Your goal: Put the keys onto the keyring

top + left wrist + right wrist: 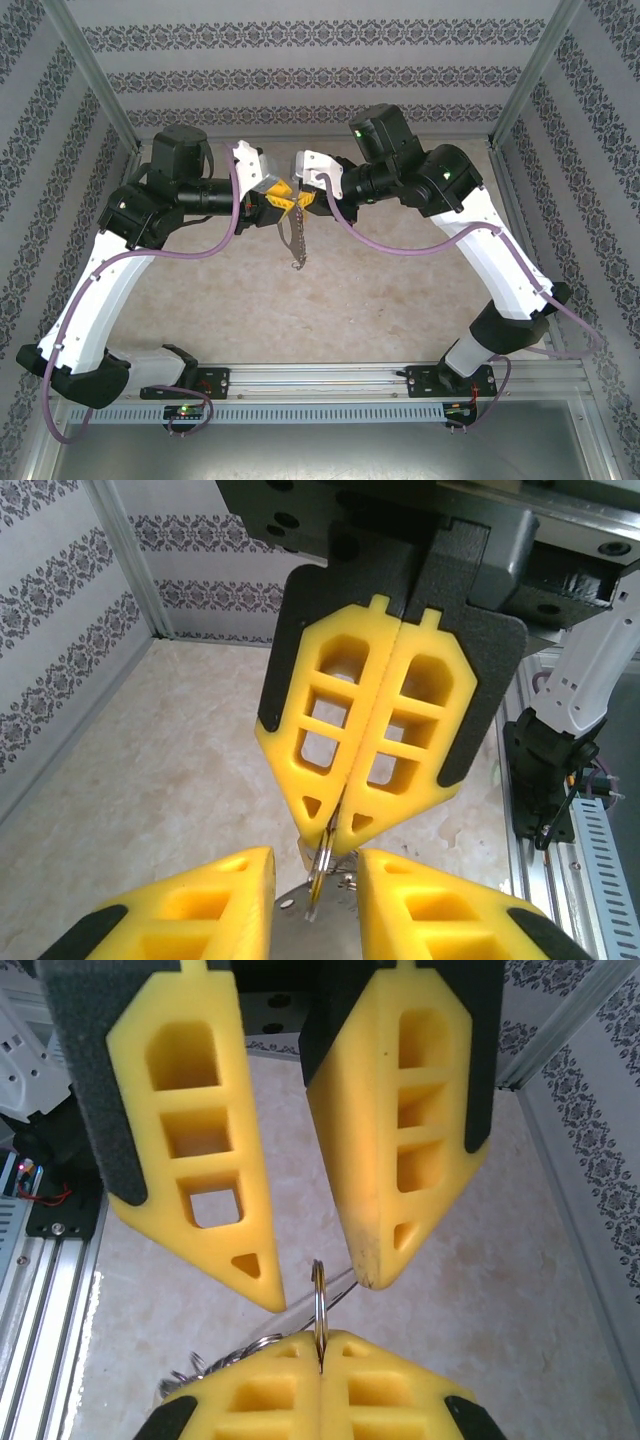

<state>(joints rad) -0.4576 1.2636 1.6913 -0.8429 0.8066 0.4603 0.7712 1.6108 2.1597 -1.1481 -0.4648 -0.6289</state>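
Observation:
Both grippers meet tip to tip above the middle of the table. My right gripper (320, 1338) is shut on the keyring (319, 1295), a thin silver loop seen edge-on that sticks up from its closed fingertips. My left gripper (322, 1293) stands open with one finger on each side of that loop. In the left wrist view the keyring (322, 865) hangs from the right gripper (340, 832), and a flat grey metal piece (320, 930) lies between my left fingers (215, 895). A chain (297, 245) dangles below the grippers, and part of it shows beside the right fingers.
The beige tabletop (380, 290) lies well below the hanging chain. A metal rail (330, 380) runs along the near edge by the arm bases. Patterned walls and aluminium posts (95, 75) close in the back and sides.

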